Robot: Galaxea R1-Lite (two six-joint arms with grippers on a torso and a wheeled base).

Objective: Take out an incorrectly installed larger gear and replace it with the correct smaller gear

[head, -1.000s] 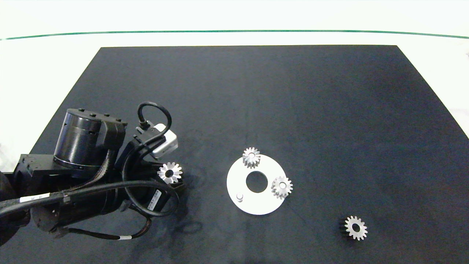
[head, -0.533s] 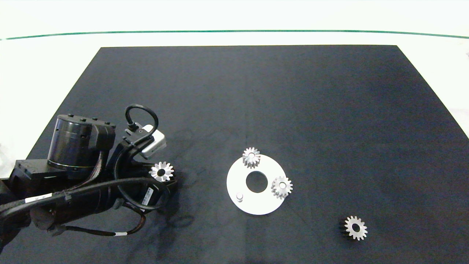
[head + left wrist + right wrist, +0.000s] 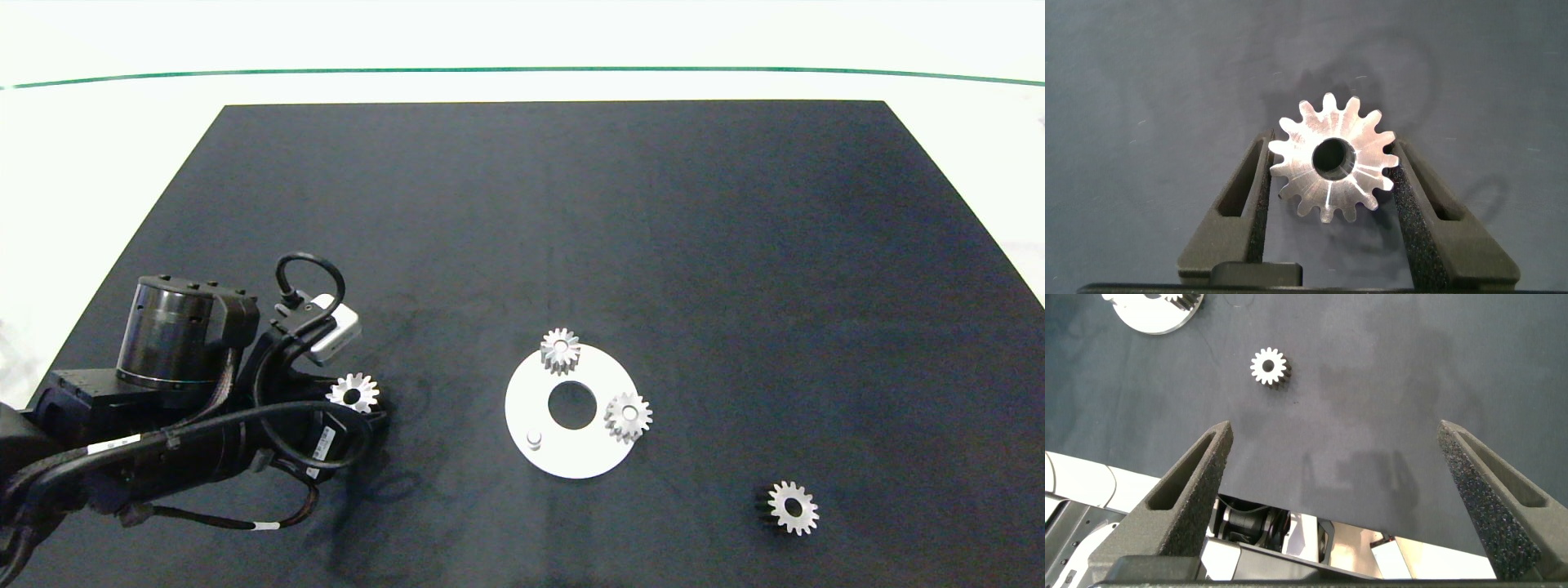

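Removal looks done: your left gripper (image 3: 1329, 175) is clamped on the larger gear (image 3: 353, 393) at the mat's near left, well apart from the white disc (image 3: 571, 457), whose near-left peg (image 3: 534, 439) stands bare. You have yet to fetch the smaller gear (image 3: 793, 507), lying near right. Your right gripper (image 3: 1339, 498) hangs spread, holding nothing.

We note a matte black mat (image 3: 571, 204) on the white surface (image 3: 122, 122), crossed by a thin green line (image 3: 522, 69). The round base plate (image 3: 555, 461) is white. All toothed metal gears, including the loose one (image 3: 793, 508), are bright silver.
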